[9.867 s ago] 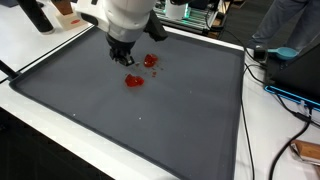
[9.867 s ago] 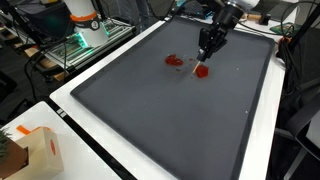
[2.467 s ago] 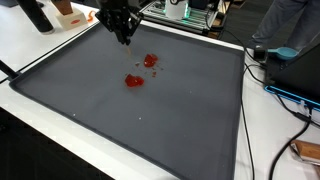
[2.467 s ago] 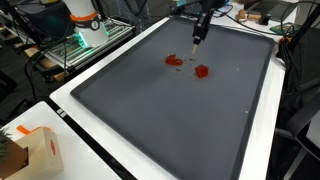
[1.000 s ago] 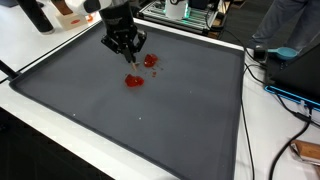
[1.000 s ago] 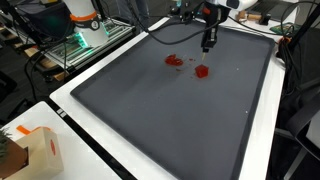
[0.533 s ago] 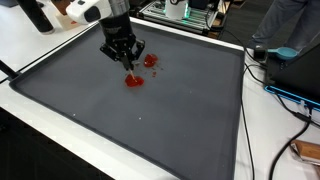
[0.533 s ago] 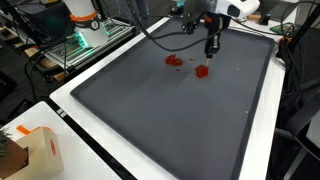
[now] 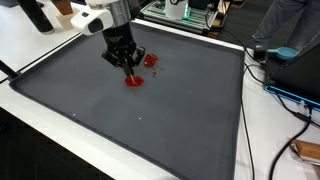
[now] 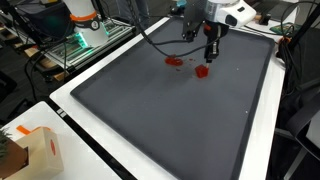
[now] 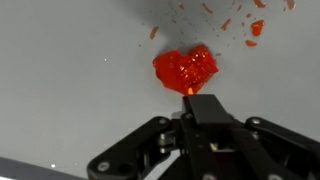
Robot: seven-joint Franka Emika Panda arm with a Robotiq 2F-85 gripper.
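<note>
The gripper (image 9: pixel 129 72) hangs just above a red jelly-like lump (image 11: pixel 185 71) on the dark worktop mat (image 9: pixel 170 120), fingers closed on a thin, light-coloured thing that reaches down to it. A hard descent could squash or smear the soft lump, judging by crumbs (image 11: pixel 250 27) nearby.

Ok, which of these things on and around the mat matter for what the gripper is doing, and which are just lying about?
In hand: gripper, closed on a thin thing above the red lump; second red lump and red crumbs beside it; dark mat.

Lying about: cardboard box, cables, dark bottle.
</note>
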